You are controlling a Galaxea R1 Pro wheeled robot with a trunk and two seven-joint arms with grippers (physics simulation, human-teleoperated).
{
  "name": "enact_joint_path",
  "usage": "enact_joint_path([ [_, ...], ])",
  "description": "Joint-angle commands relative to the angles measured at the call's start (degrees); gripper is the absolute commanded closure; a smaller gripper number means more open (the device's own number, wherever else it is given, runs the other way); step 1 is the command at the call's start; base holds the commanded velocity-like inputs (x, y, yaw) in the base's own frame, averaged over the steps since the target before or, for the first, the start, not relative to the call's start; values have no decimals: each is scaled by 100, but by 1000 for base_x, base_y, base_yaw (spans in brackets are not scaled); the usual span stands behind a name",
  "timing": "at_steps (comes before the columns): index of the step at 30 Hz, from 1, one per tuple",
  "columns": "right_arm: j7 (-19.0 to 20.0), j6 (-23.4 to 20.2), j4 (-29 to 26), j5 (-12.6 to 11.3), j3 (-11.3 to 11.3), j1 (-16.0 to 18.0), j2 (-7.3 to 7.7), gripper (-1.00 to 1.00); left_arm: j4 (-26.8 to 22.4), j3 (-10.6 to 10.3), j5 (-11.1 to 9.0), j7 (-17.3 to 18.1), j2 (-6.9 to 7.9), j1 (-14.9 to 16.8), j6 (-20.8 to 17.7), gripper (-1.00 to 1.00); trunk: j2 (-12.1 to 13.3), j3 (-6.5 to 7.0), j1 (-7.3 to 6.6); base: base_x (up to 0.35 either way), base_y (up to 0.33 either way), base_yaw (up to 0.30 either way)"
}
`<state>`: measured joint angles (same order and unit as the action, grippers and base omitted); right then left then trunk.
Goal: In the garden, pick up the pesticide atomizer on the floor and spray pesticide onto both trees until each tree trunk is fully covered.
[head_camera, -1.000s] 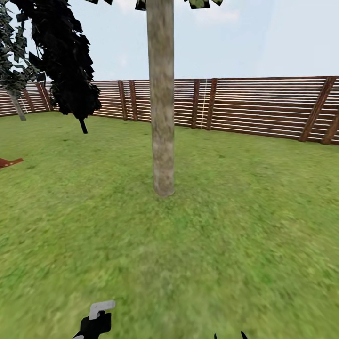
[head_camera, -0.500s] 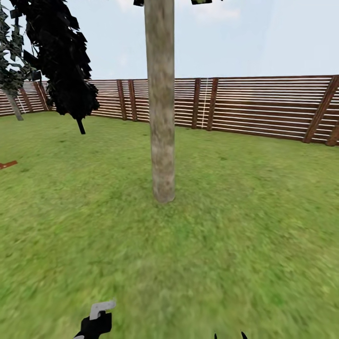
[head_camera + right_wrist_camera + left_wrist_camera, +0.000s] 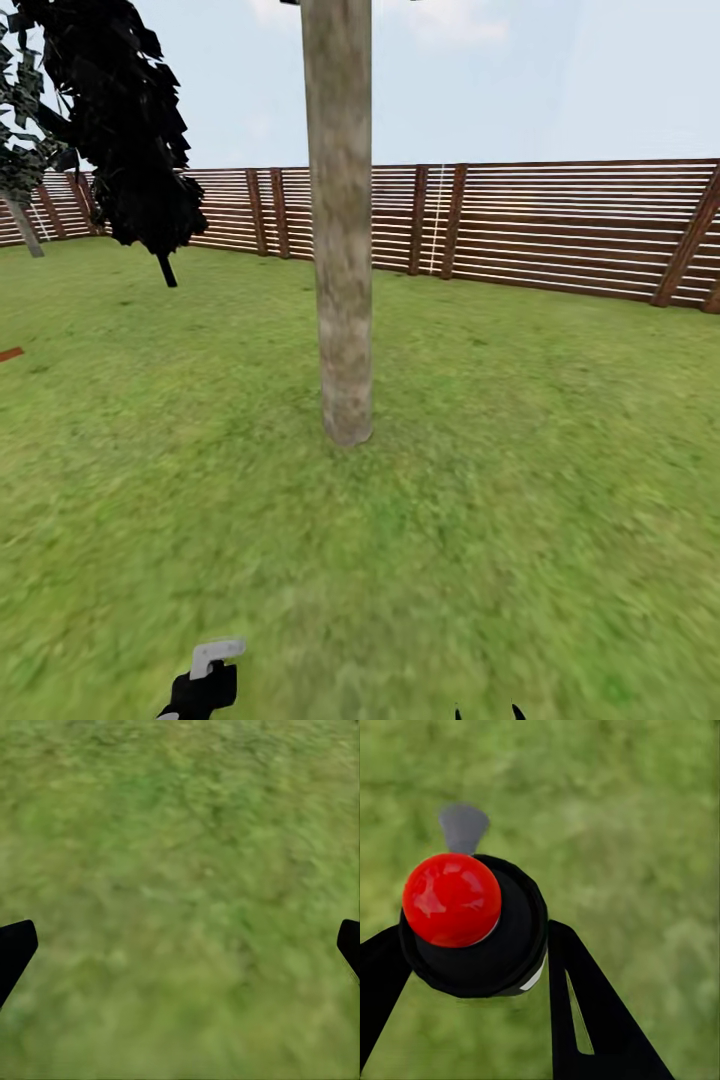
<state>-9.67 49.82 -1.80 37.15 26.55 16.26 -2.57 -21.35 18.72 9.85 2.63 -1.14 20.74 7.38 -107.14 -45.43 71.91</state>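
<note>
The nearest tree trunk (image 3: 340,250) rises straight ahead from the garden lawn (image 3: 520,520), pale grey-brown and mottled, with its base a few steps off. My left gripper (image 3: 476,937) is shut on the pesticide atomizer (image 3: 472,926), a black body with a red knob, one black finger on each side. In the head view the atomizer (image 3: 205,682) sits low at the left, its white nozzle pointing forward and to the right. My right gripper (image 3: 180,945) hangs open over bare grass, and its tips (image 3: 488,713) peek in at the lower edge.
A brown slatted fence (image 3: 560,225) closes the lawn behind the tree. A dark-leaved tree (image 3: 130,130) stands at the back left, with a leaning pale trunk (image 3: 22,228) beyond it. A small red-brown object (image 3: 8,354) lies at the left edge.
The whole view has moved forward. The trunk looks larger and its base sits lower in the picture. Both grippers keep their places, and the atomizer stays held.
</note>
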Motion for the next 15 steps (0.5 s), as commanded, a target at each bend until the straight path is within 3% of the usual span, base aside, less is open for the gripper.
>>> enact_joint_path([
  [1,0,-2,-2,1,-1,0,6,-100,-1,0,0,0,0,0,0,100,0,0,0,338,0,0],
  [15,7,-7,4,2,-10,0,26,-100,-2,0,8,0,0,0,0,100,0,0,0,338,0,0],
])
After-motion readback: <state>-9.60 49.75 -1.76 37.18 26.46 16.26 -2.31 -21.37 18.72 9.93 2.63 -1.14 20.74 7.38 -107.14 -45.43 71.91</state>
